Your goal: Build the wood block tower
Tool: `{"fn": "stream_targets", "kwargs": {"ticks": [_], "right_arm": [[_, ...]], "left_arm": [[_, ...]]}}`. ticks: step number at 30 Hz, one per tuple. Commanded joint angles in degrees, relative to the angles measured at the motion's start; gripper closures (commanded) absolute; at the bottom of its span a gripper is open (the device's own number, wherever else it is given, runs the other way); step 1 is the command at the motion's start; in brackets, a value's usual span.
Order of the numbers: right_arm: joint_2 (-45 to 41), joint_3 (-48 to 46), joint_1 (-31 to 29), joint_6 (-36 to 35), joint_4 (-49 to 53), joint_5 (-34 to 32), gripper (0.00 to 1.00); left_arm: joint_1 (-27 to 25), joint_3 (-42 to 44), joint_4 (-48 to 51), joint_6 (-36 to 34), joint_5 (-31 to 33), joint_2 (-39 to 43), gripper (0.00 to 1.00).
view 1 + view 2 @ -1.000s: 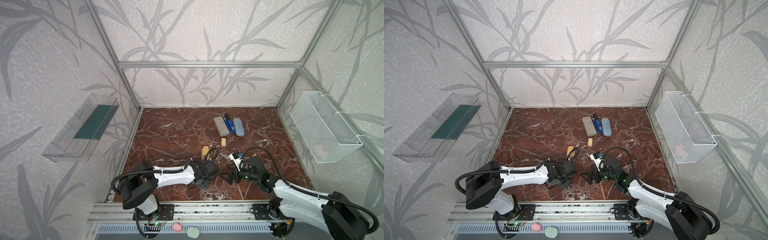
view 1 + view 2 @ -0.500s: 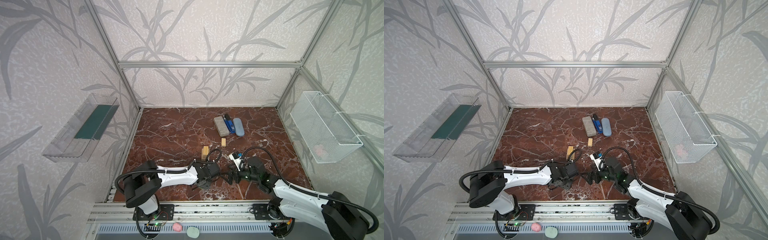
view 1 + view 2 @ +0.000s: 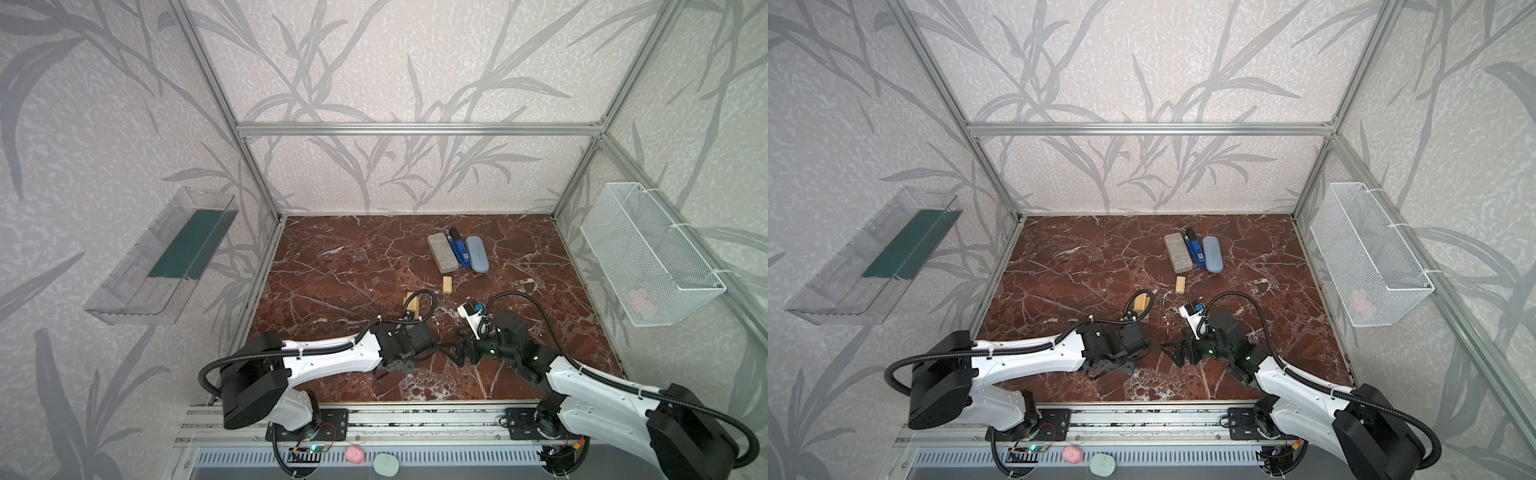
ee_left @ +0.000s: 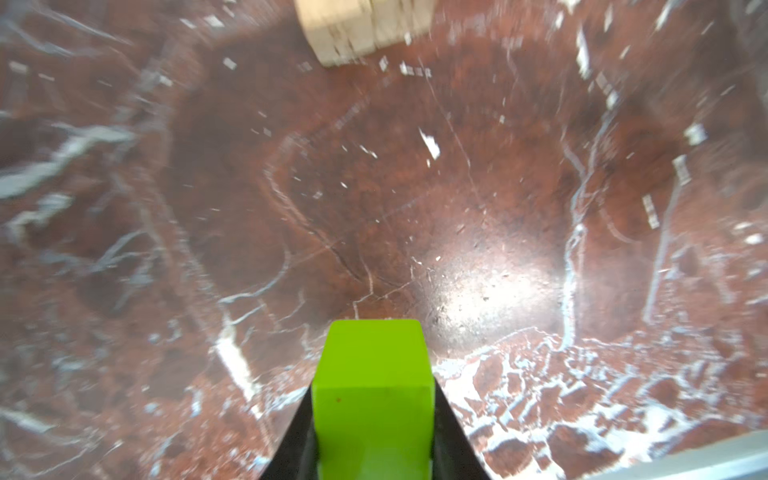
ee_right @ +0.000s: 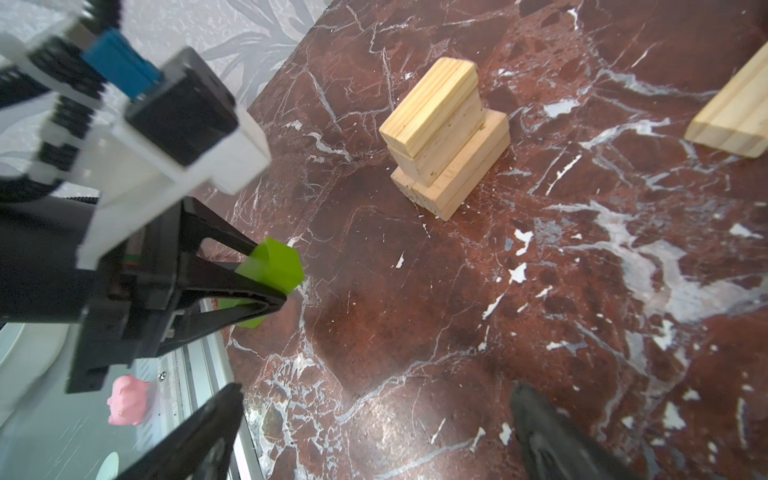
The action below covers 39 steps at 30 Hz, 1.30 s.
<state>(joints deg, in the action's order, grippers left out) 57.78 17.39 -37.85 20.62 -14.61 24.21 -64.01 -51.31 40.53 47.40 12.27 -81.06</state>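
A red-brown marble counter (image 3: 332, 266) fills the scene, with two robot arms reaching in from its near edge and meeting near the middle. The right fingers (image 5: 208, 424) stand wide apart and hold nothing, hovering close to the left arm's tip. The tower (image 5: 446, 137) is a short stack of pale planks near the centre, just beyond the left wrist, with the upper planks narrower than the base and set toward one side. A loose pale block (image 3: 446, 285) lies farther back and to the right. The left fingers (image 5: 257, 296) are narrowed onto the lime-green block (image 4: 372, 390), gripping one end so most of it juts out low over the near counter. That overhang could let the block pivot or slip. A slanted or heavy set-down would likely shove the off-centre top planks, and the two arms could clash.
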Motion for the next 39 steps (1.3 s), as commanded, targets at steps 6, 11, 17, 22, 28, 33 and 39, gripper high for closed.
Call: {"fn": "stream_targets", "kwargs": {"ticks": [6,11,17,22,28,33,39], "right_arm": [[-1.9,8.0,1.3,-0.8,8.8,-1.8,0.01],[-1.8,9.6,3.1,0.4,9.2,-1.5,0.01],[1.0,10.7,5.7,0.8,7.6,-0.7,0.01],[4.4,9.8,7.4,0.6,2.9,0.1,0.01],[8.7,7.0,8.1,-0.9,-6.5,1.5,0.01],[11.3,6.0,8.1,-2.7,-10.7,2.8,0.01],[12.3,5.3,8.0,-1.9,-14.3,4.0,0.01]], "left_arm": [[6.2,-8.2,6.9,1.8,3.9,9.0,0.91],[10.6,-14.2,7.8,-1.3,2.5,8.1,0.94],[13.8,-22.7,9.5,-5.1,1.8,1.2,0.94],[15.5,-26.7,8.1,-6.7,-0.3,-4.3,0.95],[17.8,-30.2,7.9,-7.1,-2.6,-10.6,0.96],[18.3,-33.4,9.6,-7.7,-3.1,-15.5,0.96],[19.0,-38.2,12.3,-8.9,-5.8,-21.6,0.96]]}}
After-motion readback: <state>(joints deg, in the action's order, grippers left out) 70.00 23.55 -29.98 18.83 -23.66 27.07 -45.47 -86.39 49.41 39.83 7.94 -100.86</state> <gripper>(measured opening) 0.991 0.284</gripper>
